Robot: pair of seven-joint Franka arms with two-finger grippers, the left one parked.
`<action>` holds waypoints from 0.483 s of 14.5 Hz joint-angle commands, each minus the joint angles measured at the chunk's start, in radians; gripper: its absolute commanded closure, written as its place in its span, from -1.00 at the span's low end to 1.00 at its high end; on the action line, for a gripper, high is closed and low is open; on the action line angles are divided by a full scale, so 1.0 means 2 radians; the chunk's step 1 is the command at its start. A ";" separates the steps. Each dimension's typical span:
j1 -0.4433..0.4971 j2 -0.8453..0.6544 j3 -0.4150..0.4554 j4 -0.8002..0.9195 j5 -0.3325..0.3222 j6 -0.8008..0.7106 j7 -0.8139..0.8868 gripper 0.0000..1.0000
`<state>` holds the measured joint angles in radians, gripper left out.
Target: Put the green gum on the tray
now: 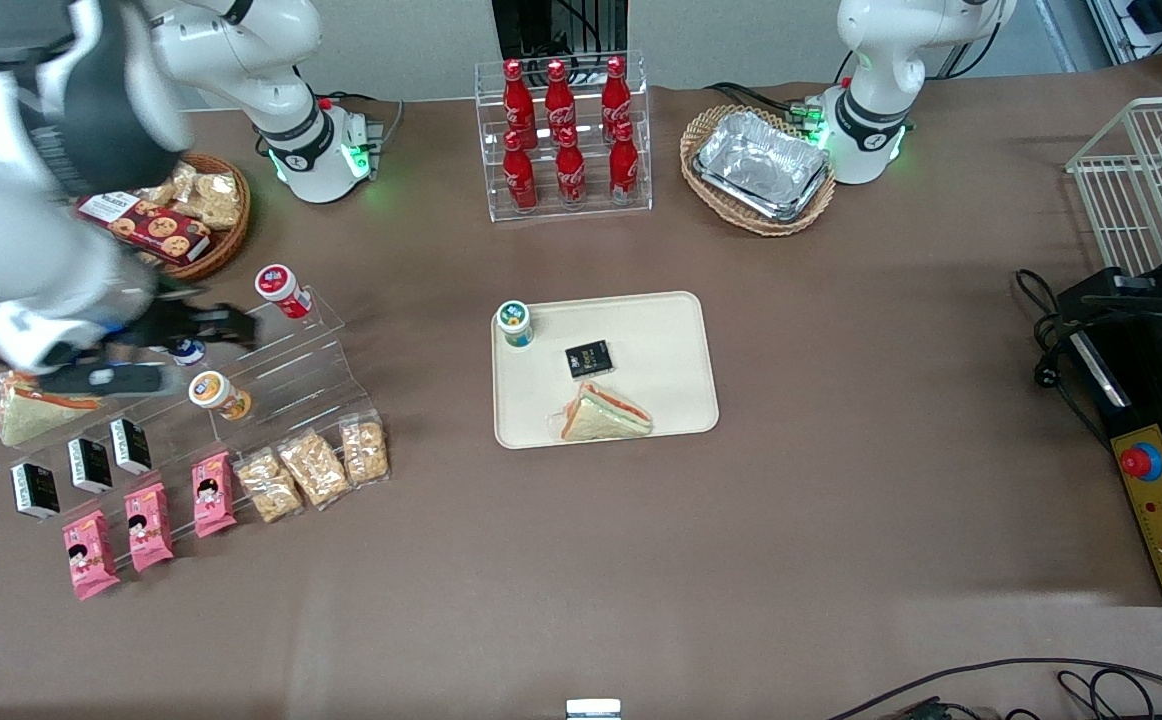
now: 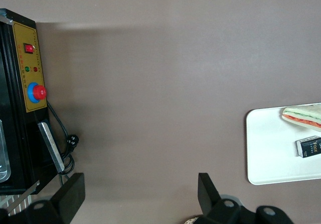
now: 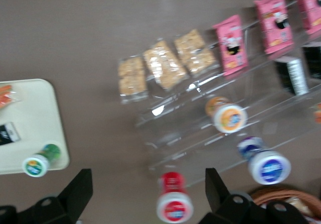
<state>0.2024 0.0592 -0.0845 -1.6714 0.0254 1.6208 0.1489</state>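
Already the green gum [image 1: 514, 322] stands upright on the tray [image 1: 661, 395], at the corner nearest the working arm's end, just inside the low rim. A small black packet [image 1: 588, 358] and a wrapped sandwich [image 1: 603, 415] share the tray, apart from it. The gripper [image 1: 203, 325] hangs over the clear acrylic rack [image 1: 286, 385] among the red-, blue- and orange-lidded bottles, well apart from the tray, its jaws spread and holding nothing, so the placing looks done.

Green gum [image 1: 515, 322] upright on tray [image 1: 661, 390] corner
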 commanded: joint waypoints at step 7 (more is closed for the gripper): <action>-0.103 -0.020 -0.017 0.035 -0.004 -0.030 -0.068 -1.00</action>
<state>0.0094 0.0179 -0.0936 -1.6459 0.0244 1.6014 0.0248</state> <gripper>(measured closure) 0.000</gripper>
